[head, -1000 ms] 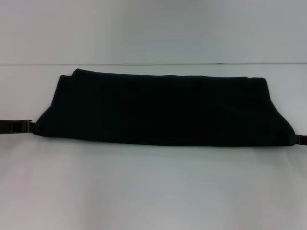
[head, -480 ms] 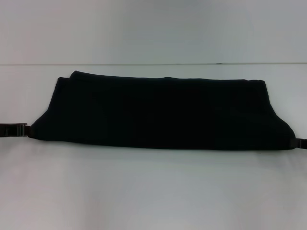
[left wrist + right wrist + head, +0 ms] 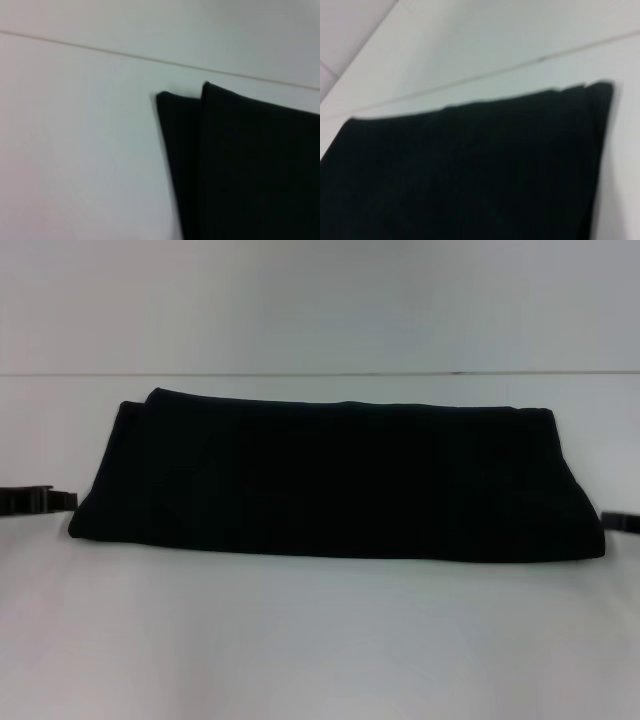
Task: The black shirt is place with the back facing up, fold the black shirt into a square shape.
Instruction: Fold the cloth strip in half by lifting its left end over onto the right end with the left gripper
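Right now the shirt (image 3: 335,480) lies flat on the white table (image 3: 320,640) as a wide folded band, long axis running left-right across the head view, near edge toward the robot. Left gripper (image 3: 62,501) sits low at the band's near-left corner, just beside the cloth; right gripper (image 3: 612,521) mirrors it at the near-right corner, w/ only a sliver in view at the frame edge. Both have let go of the fabric (though both tips are dark against dark cloth, and the wrist views show no fingers at all). Left wrist view looks along the table at the shirt's far-left corner (image 3: 240,160), where two layers show stepped, one edge peeking beyond the other. Right wrist view has the far-right corner (image 3: 470,170), edges fairly even. Both arms reach in sideways, low and slanting down toward the table, one per end, so neither is nearer. Judging by shape, the band is too long for a square; prob next is bringing one end over toward the other across the short axis.
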